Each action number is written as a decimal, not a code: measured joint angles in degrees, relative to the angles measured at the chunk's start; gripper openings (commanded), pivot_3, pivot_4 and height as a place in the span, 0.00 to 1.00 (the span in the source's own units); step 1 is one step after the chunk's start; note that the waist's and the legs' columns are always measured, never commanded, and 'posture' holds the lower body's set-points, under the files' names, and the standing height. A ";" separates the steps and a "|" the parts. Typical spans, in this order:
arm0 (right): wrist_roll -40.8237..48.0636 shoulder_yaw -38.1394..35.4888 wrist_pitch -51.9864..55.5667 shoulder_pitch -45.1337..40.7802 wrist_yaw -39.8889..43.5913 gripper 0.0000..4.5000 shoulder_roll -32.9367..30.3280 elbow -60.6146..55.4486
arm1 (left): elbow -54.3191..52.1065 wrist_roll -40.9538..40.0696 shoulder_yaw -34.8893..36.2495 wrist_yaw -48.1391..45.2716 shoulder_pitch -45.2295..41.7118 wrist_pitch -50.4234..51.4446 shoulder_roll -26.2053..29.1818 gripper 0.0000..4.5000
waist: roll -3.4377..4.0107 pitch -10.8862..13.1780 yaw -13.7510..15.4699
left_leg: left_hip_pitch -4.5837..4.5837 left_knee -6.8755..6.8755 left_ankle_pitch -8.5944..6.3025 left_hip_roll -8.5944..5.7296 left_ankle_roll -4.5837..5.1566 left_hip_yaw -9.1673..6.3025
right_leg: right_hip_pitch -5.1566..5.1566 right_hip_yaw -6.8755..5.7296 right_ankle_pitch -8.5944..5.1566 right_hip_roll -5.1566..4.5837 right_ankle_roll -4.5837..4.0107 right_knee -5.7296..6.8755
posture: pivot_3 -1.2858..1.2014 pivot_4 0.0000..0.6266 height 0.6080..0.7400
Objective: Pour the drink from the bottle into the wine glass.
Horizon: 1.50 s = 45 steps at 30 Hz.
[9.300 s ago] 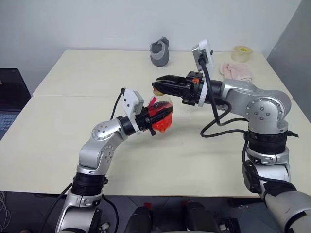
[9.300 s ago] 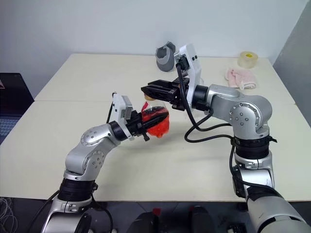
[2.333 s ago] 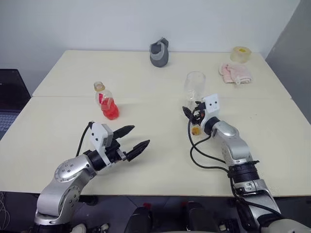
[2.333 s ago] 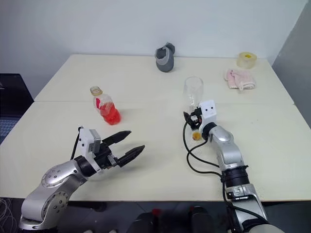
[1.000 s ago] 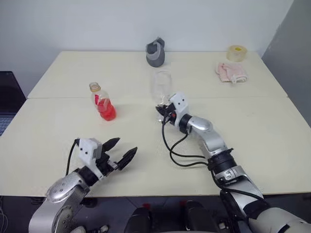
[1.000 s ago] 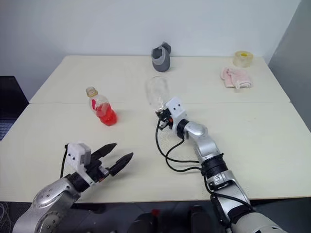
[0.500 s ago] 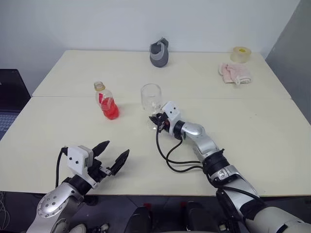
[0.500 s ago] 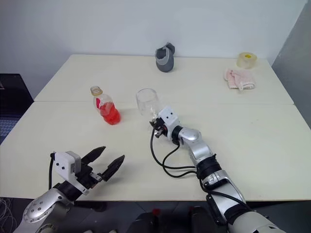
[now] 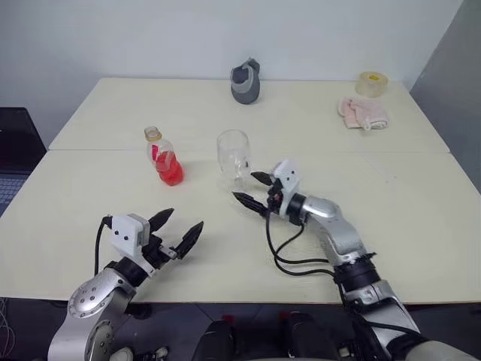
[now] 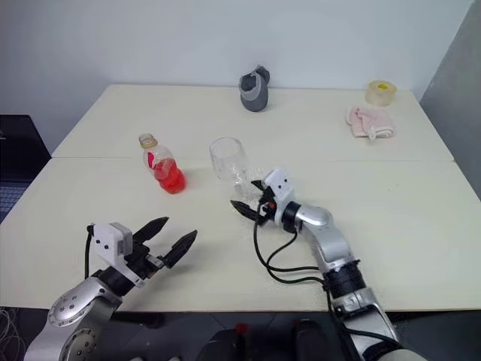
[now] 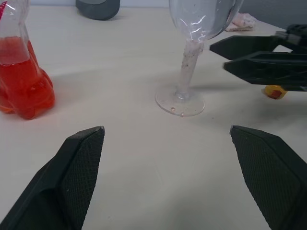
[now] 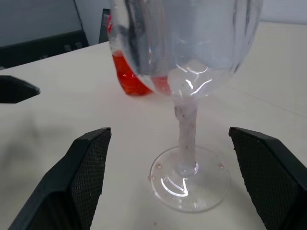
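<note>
Bright, even, sharp pictures with soft shadows.

The wine glass [image 9: 233,154] was seen standing upright on the pale table [image 9: 421,195], with the uncapped bottle [image 9: 166,159] of red drink [image 9: 170,172] well apart on its left. The right gripper [image 9: 252,190] was held just beside the glass, jaws spread and touching nothing. The left gripper [image 9: 177,229] was held open near the table's front edge. A grey cup-like object [image 9: 246,82], a pink cloth [image 9: 364,113] and a tape roll [image 9: 371,83] were set at the far side.

No readable text, brand, no. or sign anywhere; the bottle [image 9: 165,158], left of the desk's middle, has a red-white label, but any print is prob. too small to read
</note>
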 measured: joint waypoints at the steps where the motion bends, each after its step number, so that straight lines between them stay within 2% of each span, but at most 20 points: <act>1: 0.75 -0.12 1.50 1.28 0.42 0.94 -1.42 -2.71 | 0.00 0.03 0.03 0.91 -0.16 0.27 -0.37 1.00 | 0.00 0.00 0.11 | 0.00 0.00 0.00 0.00 0.01 -0.01 | 0.00 -0.01 0.00 0.00 0.00 -0.01 | 0.52 0.24 1.00; 6: 6.35 -2.68 10.07 9.12 6.19 0.94 -14.46 -19.39 | 2.34 2.71 0.56 5.71 -2.93 0.49 -1.48 1.00 | -0.01 0.00 0.79 | -0.03 0.04 -0.01 -0.05 0.02 -0.01 | 0.02 -0.02 -0.01 -0.05 0.01 -0.02 | 0.52 0.24 1.00; 11: 13.43 -6.99 16.27 11.24 7.42 0.94 -20.66 -32.81 | 6.48 5.40 1.63 9.98 -9.26 0.16 -1.54 1.00 | -0.03 -0.01 0.50 | 0.00 0.01 -0.02 0.02 0.03 -0.01 | 0.03 -0.05 -0.01 0.06 0.01 -0.02 | 0.52 0.24 1.00; 19: 19.42 -7.43 21.33 12.64 3.49 0.94 -20.13 -40.70 | 9.20 7.83 1.06 12.76 -13.57 -0.02 -2.83 1.00 | -0.08 -0.03 0.82 | -0.04 0.05 0.00 -0.04 0.01 -0.03 | 0.05 -0.07 -0.01 0.01 0.01 -0.04 | 0.52 0.24 1.00; 26: 21.36 -7.86 23.09 12.28 -0.17 0.94 -20.02 -41.57 | 11.94 9.80 0.42 14.05 -16.51 -0.71 -3.76 1.00 | -0.08 -0.04 0.80 | -0.04 0.04 0.07 -0.05 -0.11 -0.02 | 0.04 -0.09 -0.01 0.01 0.01 -0.03 | 0.52 0.24 1.00; 45: 22.77 -8.63 24.04 11.88 -3.10 0.94 -20.92 -41.58 | 28.95 12.67 0.58 12.51 -26.95 -9.48 -3.48 1.00 | -0.09 -0.04 0.81 | -0.05 0.05 0.08 -0.07 -0.14 -0.03 | 0.04 -0.10 -0.01 0.00 0.01 -0.03 | 0.52 0.24 1.00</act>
